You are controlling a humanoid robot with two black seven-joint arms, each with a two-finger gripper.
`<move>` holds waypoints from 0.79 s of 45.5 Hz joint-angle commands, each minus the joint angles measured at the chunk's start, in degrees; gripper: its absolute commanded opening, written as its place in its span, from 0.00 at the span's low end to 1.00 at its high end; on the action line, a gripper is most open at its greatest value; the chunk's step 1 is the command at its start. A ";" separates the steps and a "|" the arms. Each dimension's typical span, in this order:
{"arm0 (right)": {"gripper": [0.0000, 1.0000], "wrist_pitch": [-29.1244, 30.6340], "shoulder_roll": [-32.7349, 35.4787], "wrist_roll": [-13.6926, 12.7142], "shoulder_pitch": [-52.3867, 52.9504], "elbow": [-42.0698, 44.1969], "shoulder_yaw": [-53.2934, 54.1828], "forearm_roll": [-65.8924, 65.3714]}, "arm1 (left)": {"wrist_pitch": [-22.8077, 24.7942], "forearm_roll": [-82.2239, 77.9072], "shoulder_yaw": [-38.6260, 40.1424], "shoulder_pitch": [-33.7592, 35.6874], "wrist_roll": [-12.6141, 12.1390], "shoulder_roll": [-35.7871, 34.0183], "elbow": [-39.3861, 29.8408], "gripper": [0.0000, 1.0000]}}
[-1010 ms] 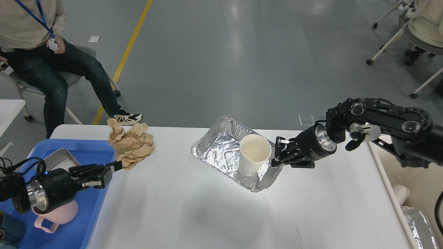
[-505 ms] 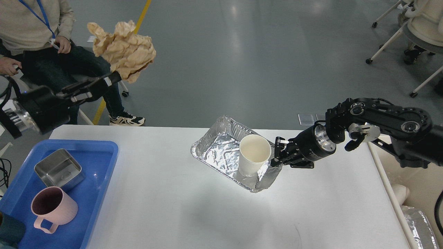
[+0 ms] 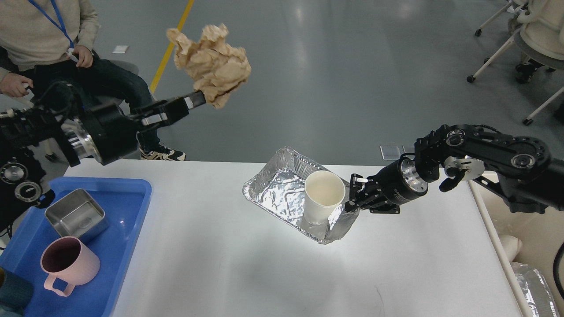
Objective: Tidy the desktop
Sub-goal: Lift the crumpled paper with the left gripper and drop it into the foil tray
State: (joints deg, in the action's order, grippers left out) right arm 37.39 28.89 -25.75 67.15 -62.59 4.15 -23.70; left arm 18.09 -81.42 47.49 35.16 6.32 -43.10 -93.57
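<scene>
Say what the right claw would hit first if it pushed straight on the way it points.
The right claw points left at the foil tray, whose rim it seems to grip; just beyond stands the paper cup, though depth is unclear.

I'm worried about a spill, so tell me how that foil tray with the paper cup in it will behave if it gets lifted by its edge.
The foil tray looks thin and crinkled, so it will probably flex or sag. The right gripper pinches only one rim, so the far end may droop. The paper cup stands upright and unheld, so it could tip.
</scene>
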 commanded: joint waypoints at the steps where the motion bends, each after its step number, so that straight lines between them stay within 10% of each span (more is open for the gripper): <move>1: 0.00 -0.03 -0.06 0.00 -0.01 0.01 0.06 -0.03 | 0.02 -5.06 -6.00 0.70 -0.08 5.56 0.85 0.01; 17: 0.00 -0.03 0.38 0.00 0.08 -0.07 0.06 -0.03 | -0.33 -13.85 -11.98 -1.41 -0.08 12.25 3.75 0.07; 24: 0.00 0.06 0.99 0.00 -0.01 -0.07 0.42 -0.03 | -0.51 -13.94 -11.19 -2.03 -0.16 11.99 4.19 0.65; 36: 0.00 -0.03 1.08 0.00 -0.27 0.10 0.50 -0.03 | 0.02 -12.98 -8.73 -2.03 0.54 11.20 4.01 0.96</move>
State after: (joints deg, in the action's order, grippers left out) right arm 37.44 29.91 -25.75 67.13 -62.67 4.56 -23.73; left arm 17.67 -94.95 37.16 33.14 6.49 -31.80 -89.42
